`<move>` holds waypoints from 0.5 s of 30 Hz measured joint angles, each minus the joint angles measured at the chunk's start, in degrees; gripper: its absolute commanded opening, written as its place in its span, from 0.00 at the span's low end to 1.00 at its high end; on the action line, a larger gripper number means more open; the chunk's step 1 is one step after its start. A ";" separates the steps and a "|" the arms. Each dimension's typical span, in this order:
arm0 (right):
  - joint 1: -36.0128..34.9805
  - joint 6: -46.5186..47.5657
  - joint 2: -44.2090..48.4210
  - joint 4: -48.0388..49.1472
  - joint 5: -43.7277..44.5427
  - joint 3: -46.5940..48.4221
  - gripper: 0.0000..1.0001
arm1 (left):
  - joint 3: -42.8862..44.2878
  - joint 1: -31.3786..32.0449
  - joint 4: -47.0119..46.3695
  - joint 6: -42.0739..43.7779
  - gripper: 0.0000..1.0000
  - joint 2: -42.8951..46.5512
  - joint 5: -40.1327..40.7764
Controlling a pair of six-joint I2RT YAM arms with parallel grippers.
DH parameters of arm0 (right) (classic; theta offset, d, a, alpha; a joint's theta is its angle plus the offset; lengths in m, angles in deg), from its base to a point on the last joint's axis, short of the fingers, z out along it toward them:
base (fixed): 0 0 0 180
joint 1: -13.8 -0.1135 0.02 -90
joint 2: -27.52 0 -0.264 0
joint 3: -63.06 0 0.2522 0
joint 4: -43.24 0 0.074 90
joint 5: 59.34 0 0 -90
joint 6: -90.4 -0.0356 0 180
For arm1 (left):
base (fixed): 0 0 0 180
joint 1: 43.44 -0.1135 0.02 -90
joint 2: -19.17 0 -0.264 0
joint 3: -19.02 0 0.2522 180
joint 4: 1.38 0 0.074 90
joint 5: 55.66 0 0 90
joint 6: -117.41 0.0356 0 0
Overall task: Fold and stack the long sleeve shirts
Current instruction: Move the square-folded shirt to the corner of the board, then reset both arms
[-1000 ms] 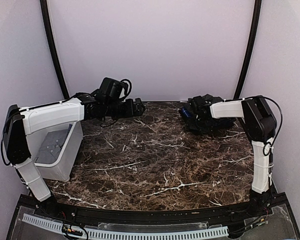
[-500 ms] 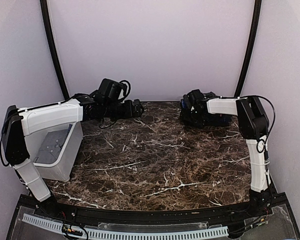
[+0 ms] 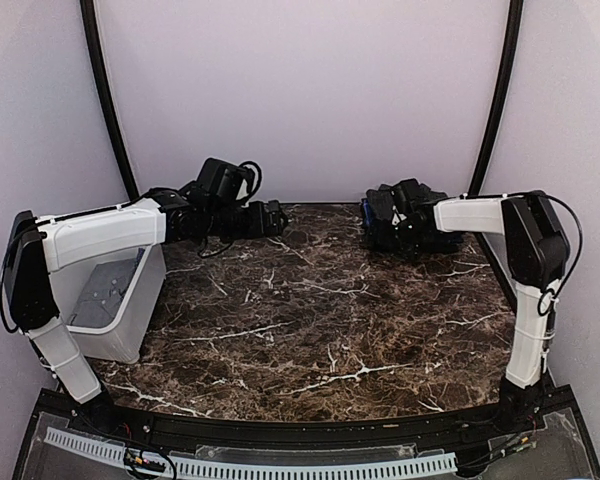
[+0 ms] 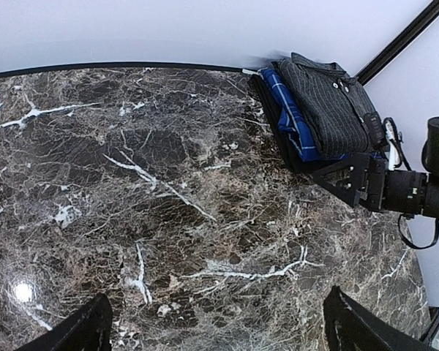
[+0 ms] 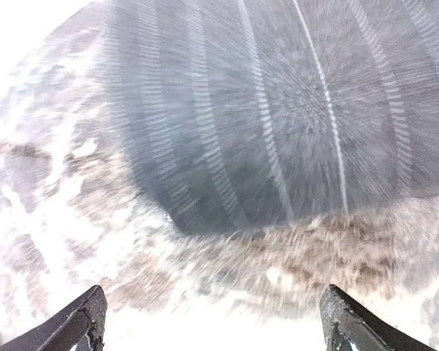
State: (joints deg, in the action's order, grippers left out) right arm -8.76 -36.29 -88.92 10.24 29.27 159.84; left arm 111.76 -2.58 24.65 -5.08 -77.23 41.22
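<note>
The long sleeve shirts lie folded in one stack at the back right corner of the marble table. The black pinstriped one is on top of the blue plaid one. My right gripper hovers open at the stack's near edge, also seen from the side in the left wrist view. Its own blurred view has pinstriped cloth ahead and nothing between the fingertips. My left gripper hangs open over bare marble at the back middle, empty.
A white plastic bin stands at the table's left edge under the left arm. Walls close the back and both sides. A black post runs up beside the shirt stack.
The right gripper has moved from the stack's left side toward the right, and its elbow has swung out to the right. The left arm has not moved.
</note>
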 measured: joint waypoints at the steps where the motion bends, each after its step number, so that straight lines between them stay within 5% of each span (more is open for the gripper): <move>1: 0.00 0.20 1.25 0.11 -0.31 -0.74 0.99 | 0.00 0.00 0.02 0.22 0.99 0.00 0.00; 15: -1.14 4.59 24.02 3.52 -1.11 -16.74 0.98 | -1.49 -0.11 0.22 3.34 0.99 5.79 1.68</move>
State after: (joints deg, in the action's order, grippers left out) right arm -9.90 -31.70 -64.90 13.76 28.16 143.10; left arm 110.28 -2.69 24.87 -1.73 -71.43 42.90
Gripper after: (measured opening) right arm 0.986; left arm 0.988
